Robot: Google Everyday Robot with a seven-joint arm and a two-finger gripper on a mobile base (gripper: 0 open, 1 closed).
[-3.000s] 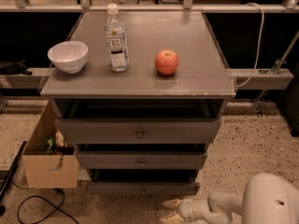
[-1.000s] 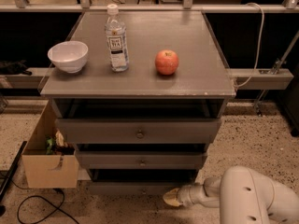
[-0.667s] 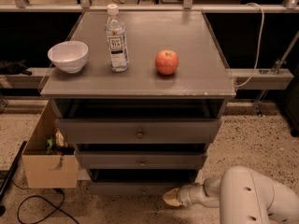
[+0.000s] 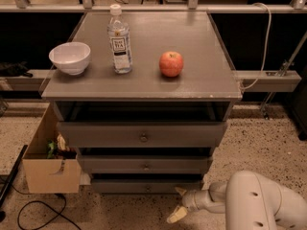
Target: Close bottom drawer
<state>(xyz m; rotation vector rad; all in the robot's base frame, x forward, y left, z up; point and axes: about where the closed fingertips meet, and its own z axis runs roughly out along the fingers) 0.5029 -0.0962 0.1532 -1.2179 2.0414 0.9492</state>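
Gripper [image 4: 178,203] sits low at 5 o'clock, fingers spread, holding nothing, just beside right end of bottom drawer [image 4: 139,186], likely placed to push it shut.

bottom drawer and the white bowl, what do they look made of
Bottom drawer: likely grey-painted wood, matte flat panel. White bowl: probably glazed ceramic or plastic, smooth with slight sheen. The pincer sits open, low before the drawer's front.

The white arm [image 4: 261,200] comes in low from the lower right, its forearm stretched leftward. Its pincer [image 4: 177,203] points left near the floor, two pale fingers [image 4: 174,215] spread apart.
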